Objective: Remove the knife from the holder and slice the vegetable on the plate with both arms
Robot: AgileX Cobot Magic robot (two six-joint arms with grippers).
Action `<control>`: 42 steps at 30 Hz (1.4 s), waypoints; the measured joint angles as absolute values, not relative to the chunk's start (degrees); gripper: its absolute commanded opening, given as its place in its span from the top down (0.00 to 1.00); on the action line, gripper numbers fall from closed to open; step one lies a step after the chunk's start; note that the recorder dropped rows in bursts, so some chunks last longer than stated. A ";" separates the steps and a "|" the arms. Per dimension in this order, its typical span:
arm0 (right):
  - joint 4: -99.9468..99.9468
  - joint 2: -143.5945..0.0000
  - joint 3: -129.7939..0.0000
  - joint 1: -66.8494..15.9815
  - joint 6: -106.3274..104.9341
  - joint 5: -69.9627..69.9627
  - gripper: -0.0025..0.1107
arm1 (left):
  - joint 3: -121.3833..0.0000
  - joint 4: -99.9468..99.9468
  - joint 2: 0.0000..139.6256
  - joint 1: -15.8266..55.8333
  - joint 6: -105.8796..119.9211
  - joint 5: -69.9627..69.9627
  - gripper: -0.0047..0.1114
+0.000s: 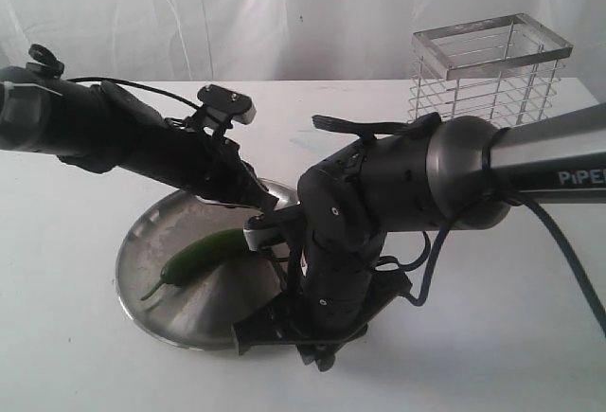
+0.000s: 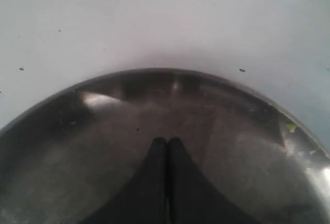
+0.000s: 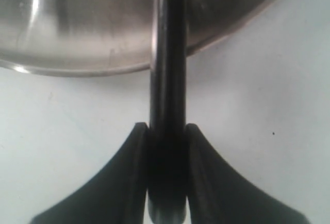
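Note:
A dark green vegetable (image 1: 201, 254) with a thin stem lies on the round steel plate (image 1: 140, 241), left of its middle. My left gripper (image 2: 166, 141) is shut with nothing between its fingers. It hovers over the plate (image 2: 93, 131) near the far rim (image 1: 258, 196), just beyond the vegetable's thick end. My right gripper (image 3: 167, 127) is shut on the knife (image 3: 168, 80) by its black handle. The knife reaches from the table across the plate's rim (image 3: 77, 33). In the exterior view the right arm hides the knife at the plate's near right edge.
The wire holder (image 1: 490, 73) stands at the back right of the white table (image 1: 492, 336). The thick PiPER arm (image 1: 445, 180) crosses in from the right. A white curtain hangs behind the table.

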State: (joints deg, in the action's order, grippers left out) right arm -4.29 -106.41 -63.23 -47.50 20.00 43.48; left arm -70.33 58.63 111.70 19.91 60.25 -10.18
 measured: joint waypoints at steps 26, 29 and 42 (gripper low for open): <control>-2.14 -106.41 -63.23 -47.50 20.00 42.78 0.98 | -68.63 57.35 115.26 19.91 61.80 -7.81 0.96; -1.88 -106.41 -63.23 -47.50 20.00 42.78 0.98 | -68.51 57.45 115.26 19.91 61.80 -7.66 0.96; 0.00 -106.41 -63.23 -46.71 18.88 43.75 0.98 | -71.98 56.48 113.04 19.91 61.31 -13.54 0.96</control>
